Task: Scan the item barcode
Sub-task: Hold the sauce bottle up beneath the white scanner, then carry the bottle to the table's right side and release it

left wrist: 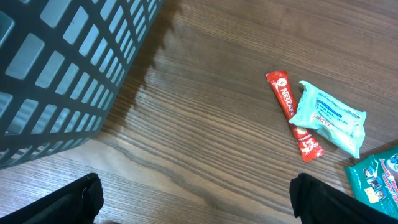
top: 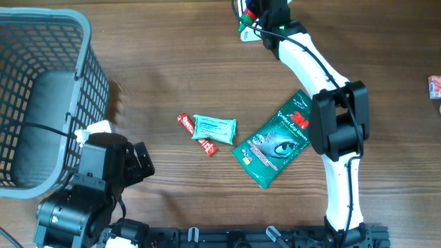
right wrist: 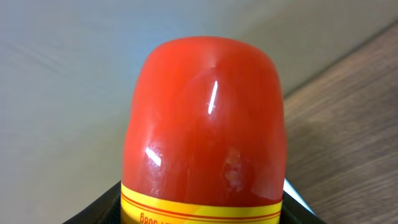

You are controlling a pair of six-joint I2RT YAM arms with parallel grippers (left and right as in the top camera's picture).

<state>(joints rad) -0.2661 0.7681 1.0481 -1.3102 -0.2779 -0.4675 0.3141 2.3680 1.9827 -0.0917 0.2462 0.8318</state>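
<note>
The left fingers point(left wrist: 65, 202) gape wide; the right fingers point(right wrist: 93, 214), arm point(top: 310, 65) outstretched, clamp a red item point(right wrist: 208, 118)

Grey basket point(top: 41, 17) sits far left on wood table point(top: 172, 62). Mid-table, teal pkt point(top: 214, 128) lies across red Nescafé sachet point(top: 185, 121). Green 3M pouch point(top: 275, 141) just right of 'em, tilted.

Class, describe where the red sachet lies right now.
Overhead view, mid-table: the red sachet lies partly under the pale blue packet, left of the green 3M pouch.
</note>
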